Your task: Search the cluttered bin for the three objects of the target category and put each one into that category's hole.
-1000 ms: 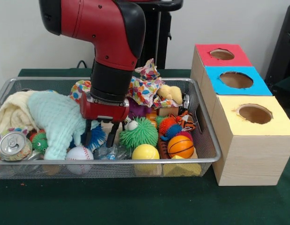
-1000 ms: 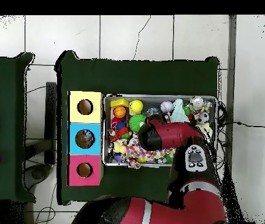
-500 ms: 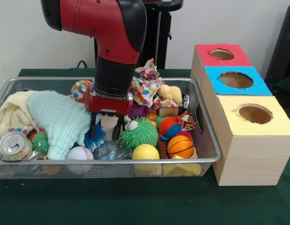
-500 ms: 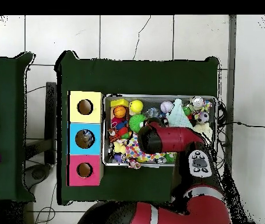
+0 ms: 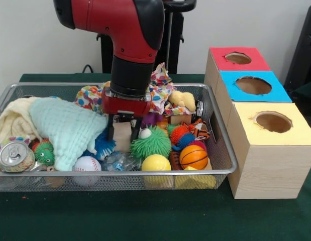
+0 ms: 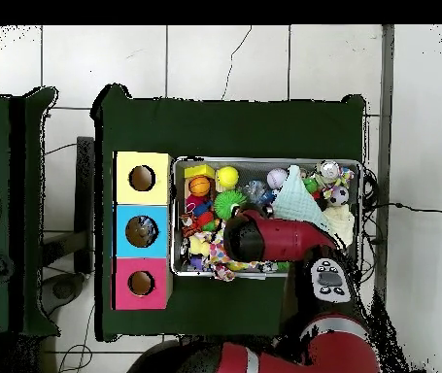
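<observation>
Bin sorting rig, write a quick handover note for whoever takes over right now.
End effector: low in the middle of the bin, beside the mint cloth; open.
Bottles: one crumpled clear bottle lies at the front rim, between the baseball and the yellow ball. No others show.
Blue hole: middle of the box, nothing near it.
Done: no delivery can be confirmed.
Left: grab the visible bottle, drop it in the blue hole, then dig for the rest.

Toys crowding the bin (image 5: 223, 170) — blue hole (image 5: 252, 85) unobstructed.
</observation>
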You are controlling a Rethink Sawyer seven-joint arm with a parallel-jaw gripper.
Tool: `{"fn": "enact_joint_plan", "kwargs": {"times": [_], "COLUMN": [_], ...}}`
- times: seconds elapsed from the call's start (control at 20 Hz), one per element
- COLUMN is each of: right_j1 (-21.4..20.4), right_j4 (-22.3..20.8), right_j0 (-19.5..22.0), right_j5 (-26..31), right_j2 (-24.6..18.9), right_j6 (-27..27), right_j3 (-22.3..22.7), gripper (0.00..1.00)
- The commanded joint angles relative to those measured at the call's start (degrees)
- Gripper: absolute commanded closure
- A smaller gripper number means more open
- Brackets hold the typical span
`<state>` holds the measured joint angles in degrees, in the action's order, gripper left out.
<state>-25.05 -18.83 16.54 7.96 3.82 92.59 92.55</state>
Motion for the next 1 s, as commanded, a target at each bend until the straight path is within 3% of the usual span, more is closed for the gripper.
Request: {"fn": "enact_joint_plan", "kwargs": {"times": [0.05,0.55,0.75,1.0], "right_j1": [2.20,6.98,10.24,13.56], "right_j4": [4.23,6.16,6.59,7.47], "right_j0": [-2.14,-6.48,-11.08,-11.49], "right_j5": [-1.02,-4.65,-7.67,-10.82], "right_j2": [-1.90,2.95,8.67,10.39], "right_j6": [13.23,13.61,12.69,11.06], "right_j3": [3.36,-0.21,-3.59,-6.01], "gripper": [0.00,0.00,0.00,0.00]}}
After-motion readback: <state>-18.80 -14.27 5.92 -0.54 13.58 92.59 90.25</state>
